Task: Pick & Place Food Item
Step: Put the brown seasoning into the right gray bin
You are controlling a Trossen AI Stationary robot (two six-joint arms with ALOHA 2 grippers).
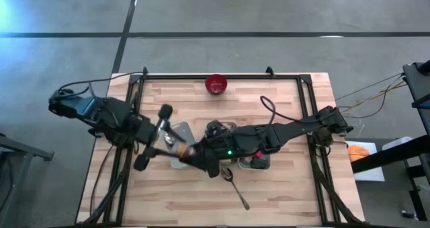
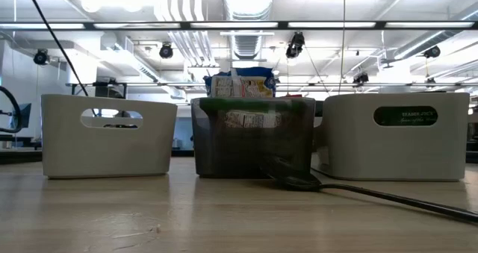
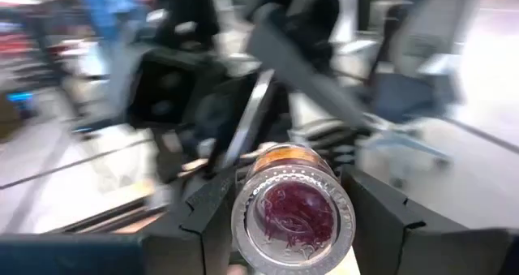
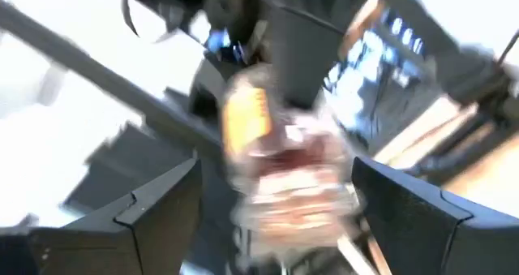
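I'm mid-handover above the tabletop's centre: my left tool [image 3: 284, 226] is clamped on a clear jar [image 3: 292, 214] with an orange label and dark red contents, while my right tool [image 4: 276, 202], at three o'clock of it, stands spread with its fingers either side of the jar. Next, I judge, I should close the right tool on the jar and open the left. The only readable writing is "TRADER JOE'S" on the right-hand bin [image 2: 396, 137]; the jar's label is too blurred to read.

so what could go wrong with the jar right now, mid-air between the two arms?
1. The right gripper stands open around the jar, so only the left gripper holds it; it may slip and drop.
2. The two wrists crowd together above the bins; they could knock each other.
3. A dropped jar could hit the spoon or roll across the table.
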